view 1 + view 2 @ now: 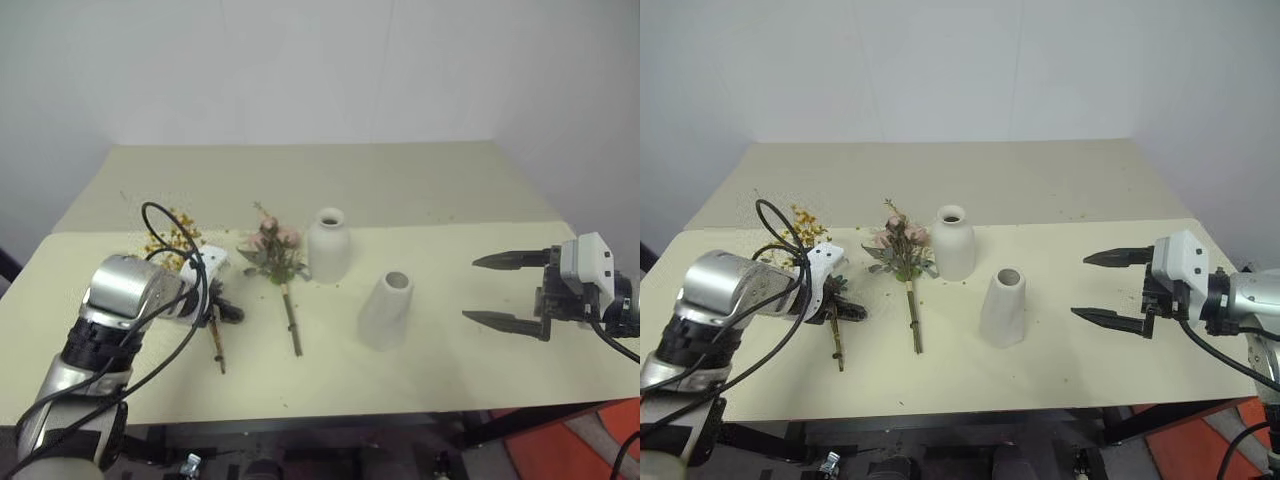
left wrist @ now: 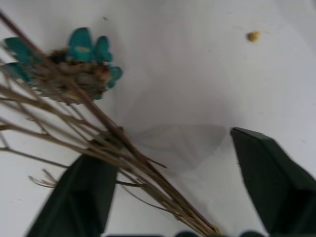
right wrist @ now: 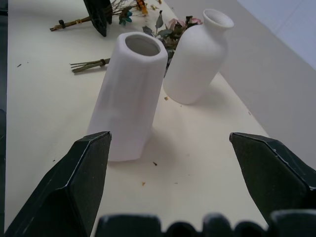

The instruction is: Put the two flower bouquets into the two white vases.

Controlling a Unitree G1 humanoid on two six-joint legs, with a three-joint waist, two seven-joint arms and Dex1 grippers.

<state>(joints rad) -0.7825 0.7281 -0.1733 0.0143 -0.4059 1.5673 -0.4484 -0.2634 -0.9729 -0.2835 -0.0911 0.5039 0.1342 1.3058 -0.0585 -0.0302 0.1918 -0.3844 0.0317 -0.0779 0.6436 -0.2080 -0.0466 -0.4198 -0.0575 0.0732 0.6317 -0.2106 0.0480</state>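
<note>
The yellow-orange bouquet (image 1: 172, 232) lies at the table's left, its thin brown stems (image 2: 123, 148) pointing toward the front edge. My left gripper (image 1: 222, 308) is down over those stems, open, with the stems crossing one finger (image 2: 84, 192) and running between the two. The pink rose bouquet (image 1: 272, 250) lies flat just to the right. Beside it stands the bottle-shaped white vase (image 1: 328, 245). The tapered white vase (image 1: 387, 310) stands in front and to the right of the bottle. My right gripper (image 1: 472, 290) hovers open to the right, pointing at the tapered vase (image 3: 129, 94), with nothing between its fingers.
The cream table (image 1: 450, 190) reaches back to a white wall. Small yellow crumbs (image 2: 253, 35) lie scattered around the yellow bouquet. An orange object (image 1: 580, 440) sits below the table's front right corner.
</note>
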